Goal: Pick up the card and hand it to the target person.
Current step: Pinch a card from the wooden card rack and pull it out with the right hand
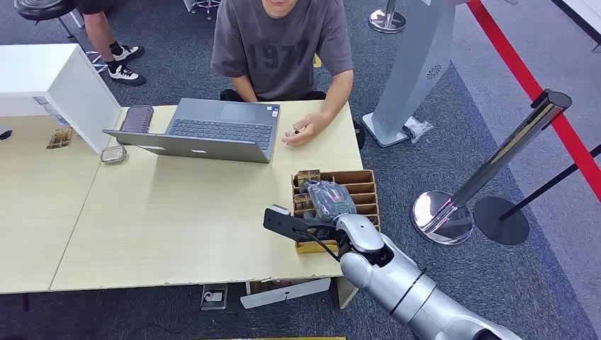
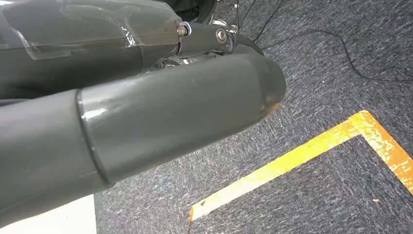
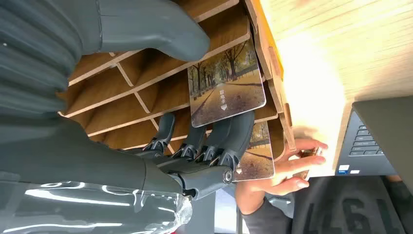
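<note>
Wooden rack [image 3: 146, 83]: right robot hand [image 3: 195, 146] fingers touch the card [image 3: 226, 90].

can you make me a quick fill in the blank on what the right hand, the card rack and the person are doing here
1. The robot's right hand is over the slotted wooden card rack; its dark fingers touch a card printed with a ____-lined path.
2. The open grey laptop stands before a seated person in a ____ T-shirt.
3. The rack sits on the ____-coloured wooden table.

Missing words: tree; grey; light
</note>
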`<state>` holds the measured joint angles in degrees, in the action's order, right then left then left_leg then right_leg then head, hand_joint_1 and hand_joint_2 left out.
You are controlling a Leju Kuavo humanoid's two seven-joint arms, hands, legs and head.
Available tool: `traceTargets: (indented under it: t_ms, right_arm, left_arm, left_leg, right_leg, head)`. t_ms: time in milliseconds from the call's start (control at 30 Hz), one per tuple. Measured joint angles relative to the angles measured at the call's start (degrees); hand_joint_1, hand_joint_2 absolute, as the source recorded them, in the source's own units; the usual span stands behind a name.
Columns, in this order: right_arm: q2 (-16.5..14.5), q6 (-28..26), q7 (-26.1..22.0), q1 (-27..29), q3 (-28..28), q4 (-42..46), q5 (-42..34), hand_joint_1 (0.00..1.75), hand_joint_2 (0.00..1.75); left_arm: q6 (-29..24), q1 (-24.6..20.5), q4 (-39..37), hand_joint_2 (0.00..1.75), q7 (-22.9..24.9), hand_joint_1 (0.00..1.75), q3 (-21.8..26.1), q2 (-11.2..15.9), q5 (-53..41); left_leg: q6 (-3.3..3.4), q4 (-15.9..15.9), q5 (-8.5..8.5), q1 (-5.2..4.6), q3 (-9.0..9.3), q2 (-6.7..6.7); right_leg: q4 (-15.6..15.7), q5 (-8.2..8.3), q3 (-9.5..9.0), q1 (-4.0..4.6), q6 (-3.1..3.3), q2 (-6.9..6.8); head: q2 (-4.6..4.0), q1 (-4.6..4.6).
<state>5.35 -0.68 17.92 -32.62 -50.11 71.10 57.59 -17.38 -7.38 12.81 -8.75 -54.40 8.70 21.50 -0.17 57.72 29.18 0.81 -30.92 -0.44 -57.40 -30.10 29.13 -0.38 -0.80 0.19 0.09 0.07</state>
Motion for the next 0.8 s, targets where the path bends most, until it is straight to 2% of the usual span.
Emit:
traceTargets:
  t_ms: [67, 233, 800]
  right_arm:
    - [0.0, -0.01, 0.09, -0.01, -0.01, 0.0, 0.0, 0.97, 1.75]
    - [-0.01, -0.24, 0.31, -0.07, -0.04, 0.0, -0.16, 1.29, 1.75]
    - [-0.57, -3.06, -0.31, 0.18, -0.01, -0.52, -2.4, 1.39, 1.75]
  left_arm:
    - [0.0, 0.0, 0.0, 0.0, 0.02, 0.0, 0.0, 0.0, -0.01]
    - [0.0, 0.0, 0.0, 0.0, 0.03, 0.0, -0.01, 0.0, -0.03]
    - [0.0, 0.0, 0.0, 0.0, 0.4, 0.0, 0.0, 0.0, -0.04]
  left_leg:
    - [0.0, 0.0, 0.0, 0.0, 0.0, 0.0]
    - [0.0, 0.01, 0.0, 0.0, -0.01, 0.0]
    - [0.01, 0.03, 0.0, 0.0, 0.01, 0.01]
  right_leg:
    - [0.0, 0.0, 0.0, 0.0, 0.0, 0.0]
    - [0.0, 0.0, 0.0, 0.0, 0.0, 0.0]
    - [0.0, 0.03, 0.0, 0.0, -0.04, 0.01]
  head:
    - [0.0, 0.0]
    - [0.0, 0.0]
    - [0.0, 0.01]
